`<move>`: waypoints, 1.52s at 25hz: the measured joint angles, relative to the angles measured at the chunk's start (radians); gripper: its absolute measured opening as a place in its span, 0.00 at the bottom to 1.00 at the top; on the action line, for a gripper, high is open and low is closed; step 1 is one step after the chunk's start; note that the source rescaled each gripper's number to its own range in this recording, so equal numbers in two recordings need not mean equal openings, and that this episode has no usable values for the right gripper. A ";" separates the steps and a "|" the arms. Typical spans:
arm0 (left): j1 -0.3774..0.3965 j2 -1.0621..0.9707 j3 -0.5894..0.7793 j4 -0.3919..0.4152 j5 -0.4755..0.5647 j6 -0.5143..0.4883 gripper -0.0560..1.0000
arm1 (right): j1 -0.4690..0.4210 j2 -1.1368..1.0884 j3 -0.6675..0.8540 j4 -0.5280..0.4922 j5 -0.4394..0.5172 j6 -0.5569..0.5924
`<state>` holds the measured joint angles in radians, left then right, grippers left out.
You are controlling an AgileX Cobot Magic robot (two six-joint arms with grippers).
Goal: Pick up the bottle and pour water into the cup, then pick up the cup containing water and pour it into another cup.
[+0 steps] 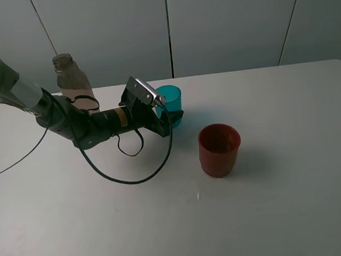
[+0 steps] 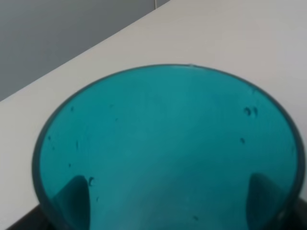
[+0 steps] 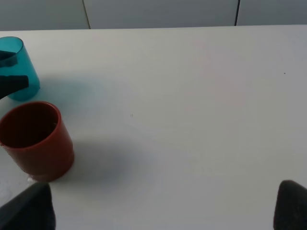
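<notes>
The cup [image 1: 171, 96] is a teal translucent tumbler standing upright on the white table [image 1: 290, 172]. It fills the left wrist view [image 2: 168, 148] and shows small droplets on its inner wall. My left gripper [image 1: 171, 114] reaches across the table, and its fingers [image 2: 73, 197] press the cup's lower sides from both sides. The red cup [image 1: 220, 149] stands upright to the right and nearer the front, apart from the teal one. The bottle [image 1: 70, 79] stands uncapped at the back left, behind my left arm. My right gripper [image 3: 160, 213] is open and empty, and its view shows both the red cup [image 3: 36, 141] and the teal cup [image 3: 17, 67].
A black cable [image 1: 130, 175] loops from the left arm onto the table in front of it. Grey wall panels [image 1: 222, 25] stand behind the table's far edge.
</notes>
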<state>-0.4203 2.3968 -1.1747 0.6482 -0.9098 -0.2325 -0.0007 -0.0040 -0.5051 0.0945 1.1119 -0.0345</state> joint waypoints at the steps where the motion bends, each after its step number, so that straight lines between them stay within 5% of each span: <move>1: 0.000 0.000 0.000 0.000 0.000 -0.004 0.33 | 0.000 0.000 0.000 0.000 0.000 0.000; 5: 0.000 -0.010 0.000 0.009 0.019 -0.018 0.35 | 0.000 0.000 0.000 0.000 0.000 0.000; 7: 0.000 -0.022 0.000 0.014 0.060 -0.018 0.76 | 0.000 0.000 0.000 0.000 0.000 0.000; 8: 0.000 -0.028 0.002 0.017 0.079 -0.018 0.89 | 0.000 0.000 0.000 0.000 0.000 0.000; 10: 0.000 -0.051 0.004 0.019 0.111 -0.018 0.96 | 0.000 0.000 0.000 0.000 0.000 0.000; 20: 0.000 -0.253 0.006 0.020 0.184 -0.029 0.98 | 0.000 0.000 0.000 0.000 0.000 0.000; 27: -0.006 -0.466 0.006 0.018 0.330 -0.107 0.98 | 0.000 0.000 0.000 0.000 0.000 0.000; 33: -0.025 -0.699 0.006 -0.167 0.622 -0.147 0.98 | 0.000 0.000 0.000 0.000 0.000 0.000; 38: -0.007 -0.910 0.006 -0.271 1.016 -0.102 0.98 | 0.000 0.000 0.000 0.000 0.000 0.000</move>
<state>-0.4275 1.4866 -1.1691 0.3769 0.1066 -0.3346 -0.0007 -0.0040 -0.5051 0.0945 1.1119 -0.0345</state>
